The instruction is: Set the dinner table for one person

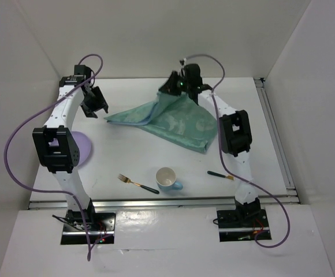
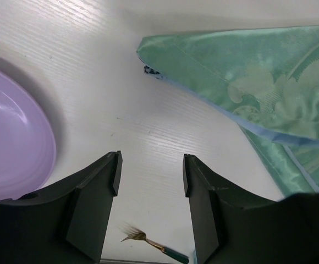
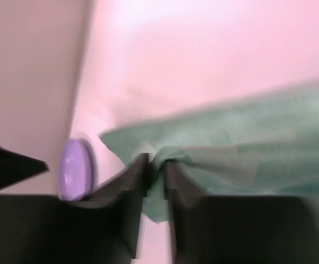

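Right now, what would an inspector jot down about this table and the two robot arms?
Surface: white dinner table, smooth, with rails along its edges.
Job's things: lilac plate at left; fork, mug and a second dark-handled utensil near the front; teal cloth at the far side, one corner raised.
Clutter: nothing seen.
Grippers: left gripper open, holding nothing; right gripper pinching the teal cloth.
Cables: purple cables loop off both arms.
Surroundings: plain white walls.

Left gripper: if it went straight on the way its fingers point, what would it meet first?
Probably bare dinner table, in the gap between the purple plate and the teal cloth. Neither lies squarely in line, though depth is unclear.
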